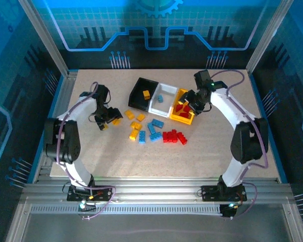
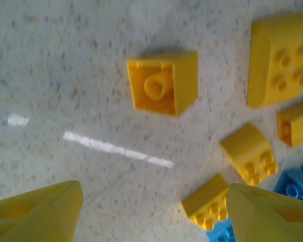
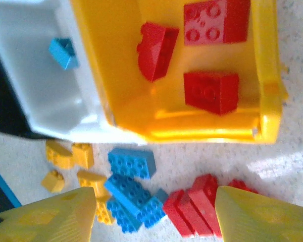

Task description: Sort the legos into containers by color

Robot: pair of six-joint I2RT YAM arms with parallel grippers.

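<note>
Three containers stand in a row: a black bin (image 1: 139, 96) with one yellow lego (image 1: 146, 94), a white bin (image 1: 164, 104) (image 3: 35, 96) with one blue lego (image 3: 64, 52), and a yellow bin (image 1: 182, 119) (image 3: 116, 60) with three red legos (image 3: 211, 92). Loose yellow (image 1: 135, 125), blue (image 1: 154, 130) and red legos (image 1: 174, 136) lie in front of them. My right gripper (image 1: 190, 103) (image 3: 154, 217) hangs open above the yellow bin's near edge, holding nothing. My left gripper (image 1: 104, 124) (image 2: 154, 212) is open low over the table, left of the yellow legos, with an upturned yellow lego (image 2: 164, 81) ahead of it.
In the left wrist view, more yellow legos (image 2: 250, 154) and a blue one (image 2: 293, 184) lie to the right of my fingers. In the right wrist view, blue legos (image 3: 131, 162) and red legos (image 3: 192, 204) lie on the table below the bins. Metal frame posts (image 1: 43, 30) border the table.
</note>
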